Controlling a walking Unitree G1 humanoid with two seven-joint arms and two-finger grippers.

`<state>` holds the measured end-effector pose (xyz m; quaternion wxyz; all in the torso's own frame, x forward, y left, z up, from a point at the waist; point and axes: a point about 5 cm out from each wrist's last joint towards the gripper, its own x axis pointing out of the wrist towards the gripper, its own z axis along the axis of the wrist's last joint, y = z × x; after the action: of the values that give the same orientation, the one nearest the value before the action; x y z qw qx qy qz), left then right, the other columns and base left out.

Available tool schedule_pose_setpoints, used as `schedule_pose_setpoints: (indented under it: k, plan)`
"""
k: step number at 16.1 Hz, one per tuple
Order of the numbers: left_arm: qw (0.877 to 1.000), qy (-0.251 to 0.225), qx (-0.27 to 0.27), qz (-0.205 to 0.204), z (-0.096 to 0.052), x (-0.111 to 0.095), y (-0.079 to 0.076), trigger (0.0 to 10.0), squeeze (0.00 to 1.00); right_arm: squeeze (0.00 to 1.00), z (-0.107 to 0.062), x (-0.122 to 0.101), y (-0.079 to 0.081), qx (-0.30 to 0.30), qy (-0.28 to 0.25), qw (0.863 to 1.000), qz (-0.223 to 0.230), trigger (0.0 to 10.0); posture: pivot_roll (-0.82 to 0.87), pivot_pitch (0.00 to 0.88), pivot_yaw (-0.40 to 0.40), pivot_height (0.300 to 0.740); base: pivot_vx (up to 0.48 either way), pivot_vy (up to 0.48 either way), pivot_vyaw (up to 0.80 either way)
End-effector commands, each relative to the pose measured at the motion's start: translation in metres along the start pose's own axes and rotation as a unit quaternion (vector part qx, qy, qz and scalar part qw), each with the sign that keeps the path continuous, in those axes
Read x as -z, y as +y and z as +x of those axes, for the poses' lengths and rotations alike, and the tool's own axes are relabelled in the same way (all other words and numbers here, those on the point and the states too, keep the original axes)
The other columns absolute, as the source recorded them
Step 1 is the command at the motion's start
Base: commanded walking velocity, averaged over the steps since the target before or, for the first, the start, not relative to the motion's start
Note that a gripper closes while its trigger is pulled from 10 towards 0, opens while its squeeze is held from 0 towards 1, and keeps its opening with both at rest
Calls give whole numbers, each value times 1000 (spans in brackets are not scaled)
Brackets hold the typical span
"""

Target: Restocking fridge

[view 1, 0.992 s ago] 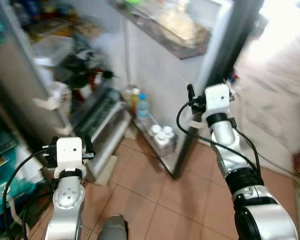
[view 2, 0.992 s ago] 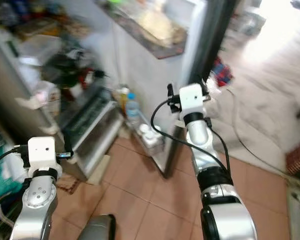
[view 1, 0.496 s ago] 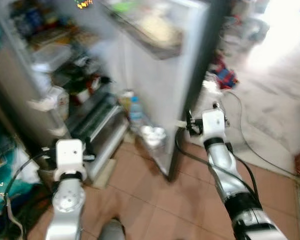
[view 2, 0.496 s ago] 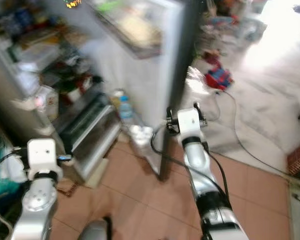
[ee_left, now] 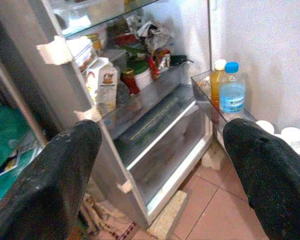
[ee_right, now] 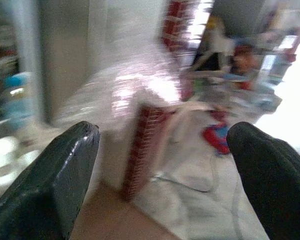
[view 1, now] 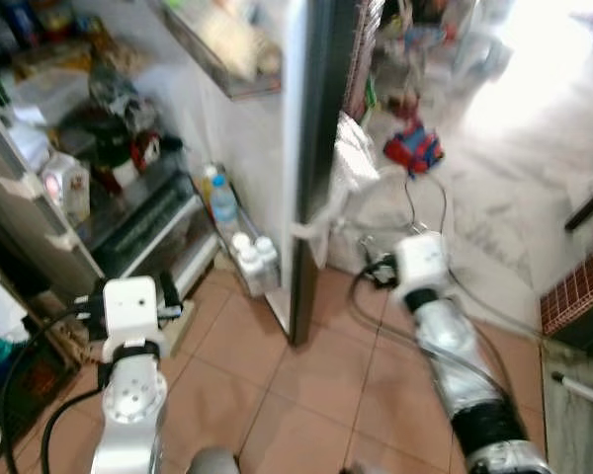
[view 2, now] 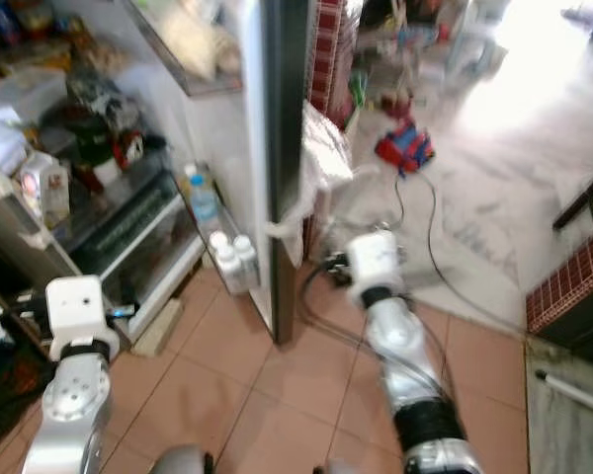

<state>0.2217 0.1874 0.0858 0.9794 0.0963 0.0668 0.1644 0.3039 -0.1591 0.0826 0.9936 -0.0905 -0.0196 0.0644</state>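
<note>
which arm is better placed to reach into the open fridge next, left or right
Left, probably. The left gripper faces the open white fridge's shelves and blue-capped water bottle, fingers spread. The right gripper is beyond the dark door edge, facing the cluttered room.

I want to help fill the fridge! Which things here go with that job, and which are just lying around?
For the job:
- fridge door
- blue-capped bottle in the door rack
- carton on the shelf
- bottom drawer

Just lying around:
- red and blue toy on the floor
- cable across the floor
- plastic bag behind the door
</note>
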Motion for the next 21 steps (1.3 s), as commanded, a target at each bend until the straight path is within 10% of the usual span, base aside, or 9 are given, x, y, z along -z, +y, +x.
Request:
schedule_pose_setpoints:
  k: [1, 12, 21]
  plan:
    - [1000, -1, -10, -8, -1, -3, 9, 10000, 0, 0, 9, -9, 1, 5, -9, 1000, 17, 10000, 186, 6, -24, 740, 0, 0, 0]
    - [1000, 5, 10, -17, -19, 0, 13, 10000, 0, 0, 78, -77, -13, 23, -78, 997, -19, 10000, 225, 9, -53, 740, 155, 0, 0]
    - [1000, 12, 19, -18, -20, 2, 10, 10000, 0, 0, 82, -79, -10, 29, -93, 995, -13, 10000, 219, 11, -48, 740, 102, 0, 540]
